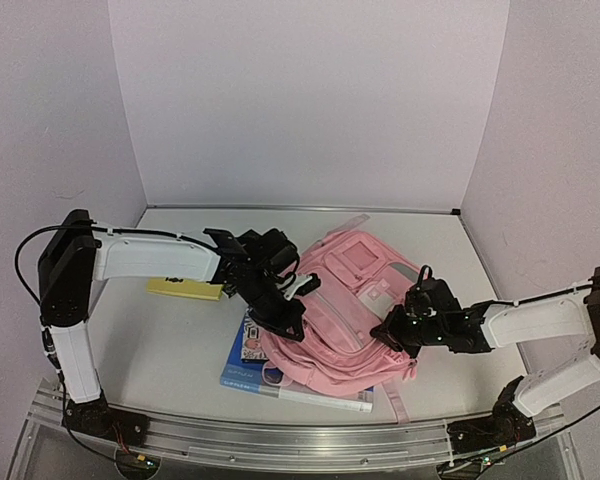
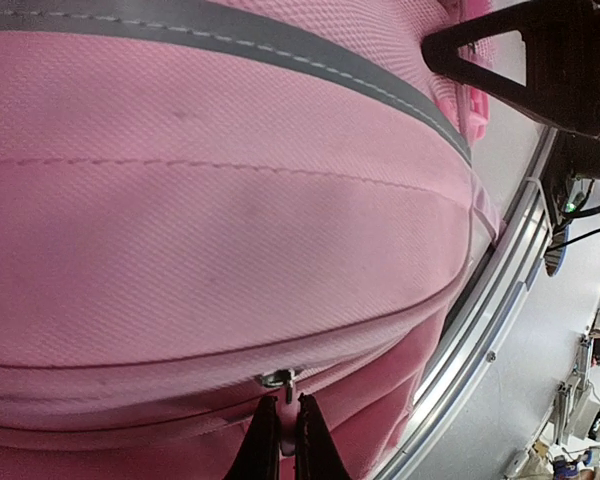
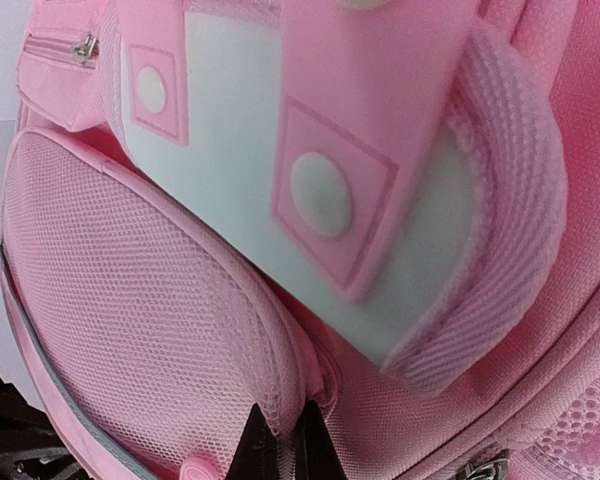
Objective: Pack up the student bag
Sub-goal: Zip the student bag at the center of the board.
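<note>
Two grippers flank the student bag, which lies mid-table, long axis far-to-near: left gripper is pinched on a zipper pull at its left edge, right gripper nipped narrow into right-flank fabric.

blue book half hidden under student bag

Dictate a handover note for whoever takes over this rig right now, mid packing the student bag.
Left tool: shut on a zipper pull of the student bag.
Right tool: shut, pinching bag fabric beside the mesh pocket.
Bag lies on the table, partly over a blue book; a yellow item lies apart, under the left arm.
Done: both grips set.
Left, likely: open the zip, load book and yellow item, close.
</note>
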Controlling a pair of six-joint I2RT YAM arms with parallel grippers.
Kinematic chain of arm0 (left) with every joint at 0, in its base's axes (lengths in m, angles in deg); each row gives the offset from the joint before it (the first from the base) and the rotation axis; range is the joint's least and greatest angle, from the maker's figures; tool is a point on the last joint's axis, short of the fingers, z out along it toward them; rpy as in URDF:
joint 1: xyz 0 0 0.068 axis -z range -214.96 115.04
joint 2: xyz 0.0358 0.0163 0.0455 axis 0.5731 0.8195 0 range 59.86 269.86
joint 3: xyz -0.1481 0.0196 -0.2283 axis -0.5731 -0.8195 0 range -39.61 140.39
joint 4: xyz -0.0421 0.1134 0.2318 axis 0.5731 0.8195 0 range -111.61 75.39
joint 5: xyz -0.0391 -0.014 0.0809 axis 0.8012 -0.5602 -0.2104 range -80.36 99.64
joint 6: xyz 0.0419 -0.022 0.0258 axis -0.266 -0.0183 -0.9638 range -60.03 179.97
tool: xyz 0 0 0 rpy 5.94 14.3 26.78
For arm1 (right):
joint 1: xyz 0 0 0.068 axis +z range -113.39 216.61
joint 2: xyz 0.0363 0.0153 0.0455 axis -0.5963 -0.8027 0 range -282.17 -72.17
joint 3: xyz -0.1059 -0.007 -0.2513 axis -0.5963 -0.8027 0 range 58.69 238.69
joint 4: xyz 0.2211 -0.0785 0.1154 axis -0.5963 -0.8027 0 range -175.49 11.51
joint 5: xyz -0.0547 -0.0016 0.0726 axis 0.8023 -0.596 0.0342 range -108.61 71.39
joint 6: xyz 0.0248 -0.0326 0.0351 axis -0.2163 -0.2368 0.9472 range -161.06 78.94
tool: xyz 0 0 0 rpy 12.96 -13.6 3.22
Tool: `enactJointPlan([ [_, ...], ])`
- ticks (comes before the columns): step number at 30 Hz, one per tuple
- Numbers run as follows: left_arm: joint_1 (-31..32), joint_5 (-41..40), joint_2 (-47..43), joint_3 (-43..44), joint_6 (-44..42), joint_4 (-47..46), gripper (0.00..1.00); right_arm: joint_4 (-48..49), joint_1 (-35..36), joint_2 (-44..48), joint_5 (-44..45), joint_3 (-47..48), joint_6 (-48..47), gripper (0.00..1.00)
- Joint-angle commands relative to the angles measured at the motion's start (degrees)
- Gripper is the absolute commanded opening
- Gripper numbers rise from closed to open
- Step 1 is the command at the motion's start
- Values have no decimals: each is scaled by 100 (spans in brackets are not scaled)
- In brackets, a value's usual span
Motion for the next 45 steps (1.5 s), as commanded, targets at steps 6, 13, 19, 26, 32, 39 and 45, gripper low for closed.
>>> enactJointPlan([
  [6, 205, 616, -145, 552, -460, 968, 0, 126, -23, 79, 916, 20, 102, 0],
  [13, 512, 1023, 392, 966, -164, 380, 0, 126, -14, 25, 1034, 119, 102, 0],
  [19, 694, 1085, 646, 1222, 225, -178, 0, 126, -12, 38, 1144, 116, 102, 0],
  [26, 694, 802, 432, 987, 533, -476, 19, 27, -1, 308, 1251, 95, -56, 0],
  [32, 334, 434, -457, 364, 762, -728, 54, -543, 95, 1023, 1239, 290, -805, 29],
  [39, -605, 218, -1378, -605, 1117, -937, 68, -1789, 1175, 1094, 1932, 1248, -1133, 51],
  [45, -1165, -123, -1994, -1516, 1543, -1237, 75, -1991, 2187, 278, 2179, 1808, -878, 46],
])
